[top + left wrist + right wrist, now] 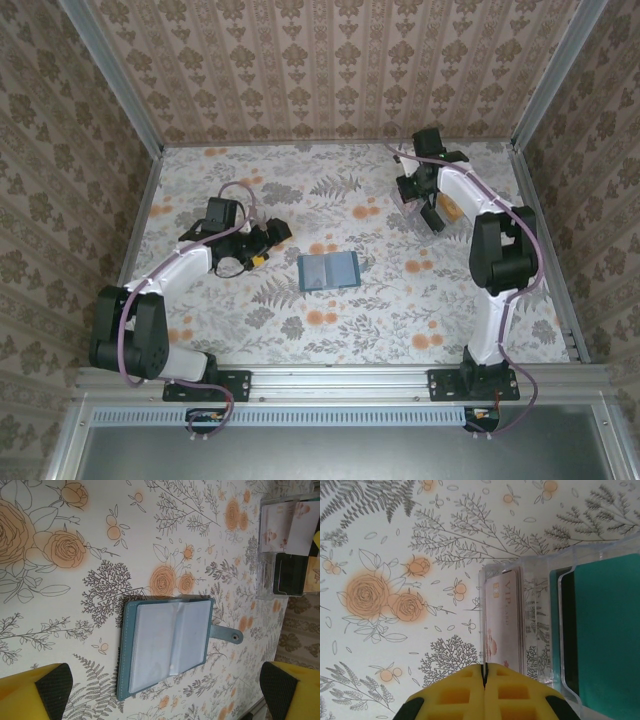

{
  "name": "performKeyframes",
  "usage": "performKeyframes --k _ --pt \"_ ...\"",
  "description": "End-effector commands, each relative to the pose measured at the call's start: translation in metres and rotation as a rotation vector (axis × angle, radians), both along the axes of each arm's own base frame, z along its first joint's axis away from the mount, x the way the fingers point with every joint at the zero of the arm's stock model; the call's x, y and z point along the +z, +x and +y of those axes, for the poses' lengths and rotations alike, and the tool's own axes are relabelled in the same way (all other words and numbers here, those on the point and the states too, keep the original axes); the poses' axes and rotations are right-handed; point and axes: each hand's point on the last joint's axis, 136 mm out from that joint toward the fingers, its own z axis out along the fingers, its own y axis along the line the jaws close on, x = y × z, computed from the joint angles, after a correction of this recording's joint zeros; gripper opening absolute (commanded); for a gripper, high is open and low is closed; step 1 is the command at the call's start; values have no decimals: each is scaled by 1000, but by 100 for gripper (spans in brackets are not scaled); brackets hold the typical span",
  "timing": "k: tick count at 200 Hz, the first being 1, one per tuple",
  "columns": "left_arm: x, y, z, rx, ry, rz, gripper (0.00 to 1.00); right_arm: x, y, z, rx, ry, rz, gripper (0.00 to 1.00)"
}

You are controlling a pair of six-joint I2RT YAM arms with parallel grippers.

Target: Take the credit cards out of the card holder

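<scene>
Wallet: lies open (329,271) mid-table, long axis running left to right.
Cards: a pale one (170,640) shows in the slots.
Nearer arm: the left.
Left claw: its jaws (268,240) are spread wide and empty; the wallet is just to its right, a little toward the bases, framed between the fingers in the wrist view.
Right claw: pressed together (484,690) at a clear box (540,580), well apart from the wallet; I can't tell whether it pinches anything.

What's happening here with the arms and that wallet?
The card holder lies open between the arms, untouched. The left gripper hovers open beside it. The right gripper, shut, is at a clear stand at the back right, where a pale credit card and a teal card stand; whether it pinches the pale one is unclear.
</scene>
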Motion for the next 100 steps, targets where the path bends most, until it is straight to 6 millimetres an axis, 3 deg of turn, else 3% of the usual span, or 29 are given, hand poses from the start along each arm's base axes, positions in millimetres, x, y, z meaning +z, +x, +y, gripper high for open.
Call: performKeyframes --k 1,77,100 --pt "4 -1 -1 -30 -6 -1 100 -8 2 -5 16 -45 32 0" --pt "0 0 -3 -29 -16 8 100 -25 4 -15 0 -107 69 0" --pt "0 0 -4 -35 -20 9 100 -33 0 -8 23 -77 107 5"
